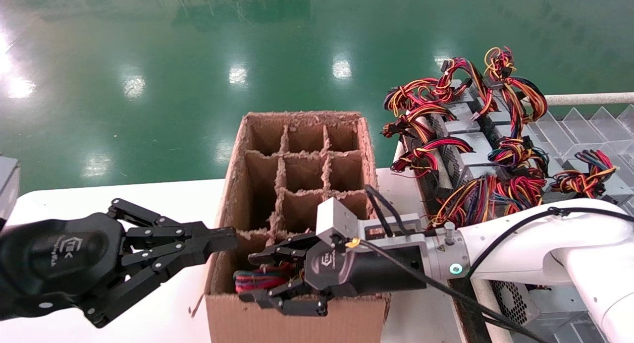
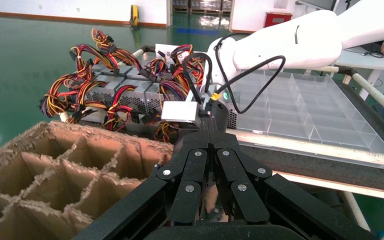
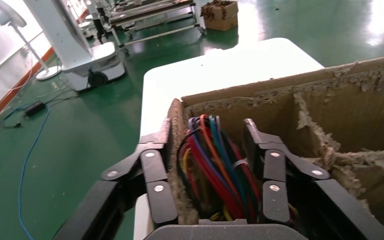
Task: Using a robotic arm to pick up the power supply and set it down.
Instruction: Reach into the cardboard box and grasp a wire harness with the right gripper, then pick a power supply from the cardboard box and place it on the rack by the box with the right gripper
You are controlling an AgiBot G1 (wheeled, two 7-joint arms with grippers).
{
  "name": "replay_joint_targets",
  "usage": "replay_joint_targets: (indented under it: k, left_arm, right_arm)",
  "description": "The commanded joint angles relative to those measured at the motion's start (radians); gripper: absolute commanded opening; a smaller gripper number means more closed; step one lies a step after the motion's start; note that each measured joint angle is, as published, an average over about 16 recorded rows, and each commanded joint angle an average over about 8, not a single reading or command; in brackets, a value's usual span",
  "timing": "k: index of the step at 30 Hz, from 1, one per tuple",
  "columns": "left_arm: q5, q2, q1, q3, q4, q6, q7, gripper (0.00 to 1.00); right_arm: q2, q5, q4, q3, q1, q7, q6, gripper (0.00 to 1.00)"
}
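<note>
- The right end effector (image 1: 270, 278), black with a small white logo too small to read, sits low centre of the head view over the nearest compartment of the cardboard box (image 1: 297, 311); its fingers (image 3: 272, 170) are spread either side of a tied wire bundle (image 3: 215, 165), with a gap visible on both sides
- The power supply (image 1: 260, 278) lies in that near compartment; only its multicoloured wires show
- The robotic arm (image 1: 535, 244), white, enters from the lower right
- The left end effector (image 1: 218, 241), at lower left over the white worktop (image 1: 163, 199), hangs with fingers closed and empty; its logo is also illegible
- Other grey units (image 1: 470, 154) with red-yellow wires crowd the upper right
</note>
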Motion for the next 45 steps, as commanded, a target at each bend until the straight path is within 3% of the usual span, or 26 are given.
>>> replay_joint_targets:
  k: [1,22,34,45]
  left_arm:
    - [0.000,0.000,0.000,0.000,0.000,0.000,0.000,0.00]
    - [0.000,0.000,0.000,0.000,0.000,0.000,0.000,0.00]
    - [0.000,0.000,0.000,0.000,0.000,0.000,0.000,0.00]
    - [0.000,0.000,0.000,0.000,0.000,0.000,0.000,0.00]
  right_arm:
    - [0.000,0.006,-0.017,0.001,0.005,-0.004,-0.001,0.00]
    - [0.034,0.082,0.034,-0.071,0.012,0.071,-0.023,0.00]
    - [0.141,0.209,0.189,-0.099,-0.021,0.170,-0.015,0.00]
    - [0.236,0.326,0.272,-0.043,-0.016,0.203,0.027,0.00]
